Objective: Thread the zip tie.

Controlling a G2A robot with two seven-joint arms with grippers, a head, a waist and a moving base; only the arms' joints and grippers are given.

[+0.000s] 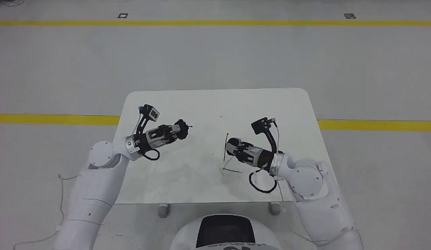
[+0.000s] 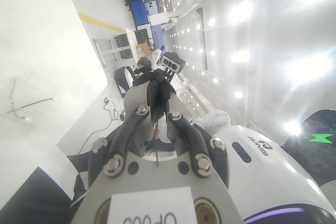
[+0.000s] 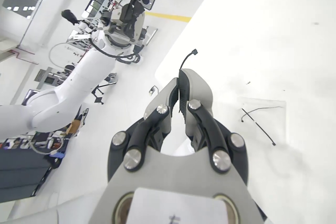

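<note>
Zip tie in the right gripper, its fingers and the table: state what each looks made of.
Zip tie: thin black plastic, probably nylon; it curves smoothly and ends in a moulded square head. Fingers: grey shells, metal or hard plastic, with ribbed black pads, likely rubber. Table: smooth matte white top, possibly laminate.

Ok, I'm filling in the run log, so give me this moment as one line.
right gripper: shut on zip tie | left gripper: shut on thin black strip | loose zip ties: on table | grippers apart
</note>
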